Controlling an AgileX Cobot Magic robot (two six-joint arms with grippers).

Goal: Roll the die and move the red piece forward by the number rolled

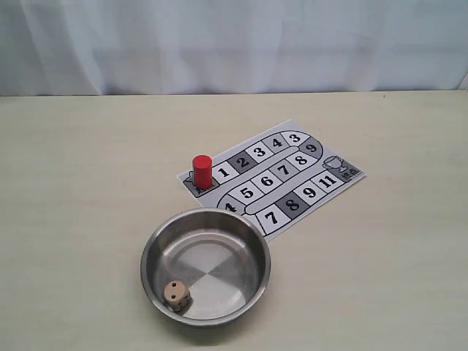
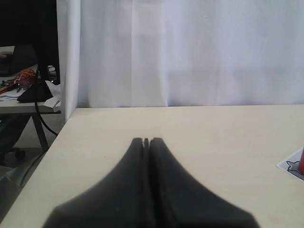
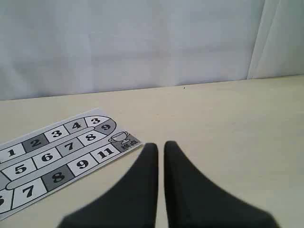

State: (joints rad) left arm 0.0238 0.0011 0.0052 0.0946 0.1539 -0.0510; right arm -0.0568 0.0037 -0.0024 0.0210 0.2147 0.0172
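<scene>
- A pale worktop runs back to a white curtain. Past the curtain's left edge I also see another, cluttered desk.
- The left tool has its two dark fingers pressed flat together with nothing between them, above bare worktop.
- The right tool is nearly closed. Only a thin slit of worktop shows between its fingers, and it grips nothing.
- The printed game board lies flat just ahead of the right tool's tips and off to one side. Its cup square and the 11 are the nearest part of it.
- The red piece stands upright on the grey end square touching square 1. From the left tool it is ahead and well off to the side, only a red sliver at the frame edge.
- The steel bowl sits on the worktop with its far rim overlapping the edge of the board by the 4.
- The die rests inside the bowl against the wall farthest from the board. Its pips are too small for me to read.
- Neither wrist camera takes in the bowl, so I cannot place the die against either tool.
</scene>
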